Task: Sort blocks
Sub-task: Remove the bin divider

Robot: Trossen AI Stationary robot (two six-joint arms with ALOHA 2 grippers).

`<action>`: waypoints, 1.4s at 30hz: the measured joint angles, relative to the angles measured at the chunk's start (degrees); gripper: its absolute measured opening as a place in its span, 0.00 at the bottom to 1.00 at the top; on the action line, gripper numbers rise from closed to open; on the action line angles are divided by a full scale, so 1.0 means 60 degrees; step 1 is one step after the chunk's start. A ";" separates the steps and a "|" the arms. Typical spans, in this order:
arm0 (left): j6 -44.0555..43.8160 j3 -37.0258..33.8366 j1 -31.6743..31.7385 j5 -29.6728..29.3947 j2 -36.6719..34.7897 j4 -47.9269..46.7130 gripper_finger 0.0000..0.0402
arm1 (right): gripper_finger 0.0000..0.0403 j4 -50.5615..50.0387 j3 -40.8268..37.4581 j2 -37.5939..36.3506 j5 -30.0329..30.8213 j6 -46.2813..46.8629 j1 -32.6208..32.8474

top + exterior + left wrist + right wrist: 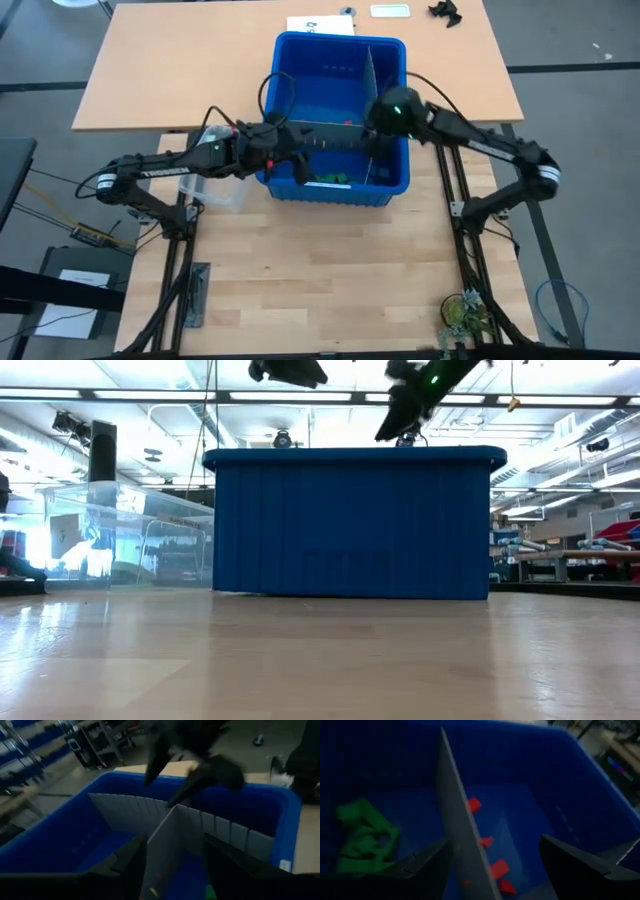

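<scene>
While part of the bin's floor is hidden by the arms, the blocks that show are sorted by colour on either side of a grey divider [457,827]: green blocks [362,837] lie heaped in one compartment, and red blocks [492,867] lie scattered singly in the next one, close to the divider's foot. From overhead the green blocks [330,179] sit at about six o'clock inside the blue bin [300,50], near its front wall.

Both grippers hang over that front part of the bin. The left gripper [300,165] reaches in from nine o'clock, its fingers [127,865] spread apart with nothing between them, one on each side of a divider's top edge. The right gripper [378,150] comes in from three o'clock and points down; its fingers [427,865] stand wide apart and empty, straddling the divider between the green and red compartments. In the left wrist picture the right gripper [175,780] shows farther off, above the dividers.

Just beside the bin at nine o'clock stands a clear tub [215,190], under the left arm. All of this rests on a wooden table [320,270]. At twelve o'clock beyond the bin lie a white sheet [318,24], a small white card [390,11] and a small black object [446,11].
</scene>
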 joint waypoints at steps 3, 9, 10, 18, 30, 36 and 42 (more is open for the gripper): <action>0.0750 0.0003 0.0018 -0.0297 0.0069 0.0003 0.49 | 0.73 -0.0710 0.0857 0.1005 -0.0899 -0.0245 -0.0720; 0.1831 -0.0004 0.0046 -0.0386 0.0082 -0.0154 0.49 | 0.73 -0.2193 0.2057 0.2616 -0.2862 -0.0892 -0.1651; 0.1894 -0.0004 0.0046 -0.0386 0.0083 -0.0176 0.49 | 0.73 -0.2291 0.2156 0.2810 -0.3000 -0.1014 -0.1730; 0.1861 -0.0004 0.0244 -0.0386 0.0103 -0.0206 0.49 | 0.60 -0.2545 0.2297 0.3643 -0.3157 -0.1883 -0.2056; 0.1854 -0.0004 0.0680 -0.0397 0.0104 -0.0199 0.49 | 0.04 -0.2615 0.2443 0.3566 -0.2903 -0.2450 -0.1991; 0.1854 -0.0004 0.0768 -0.0401 0.0104 -0.0202 0.49 | 0.01 -0.3435 0.3388 0.3567 -0.2684 -0.2411 -0.1921; 0.1865 -0.0004 0.0764 -0.0401 0.0104 -0.0196 0.49 | 0.02 -0.4218 0.4561 0.3567 -0.2693 -0.2400 -0.1920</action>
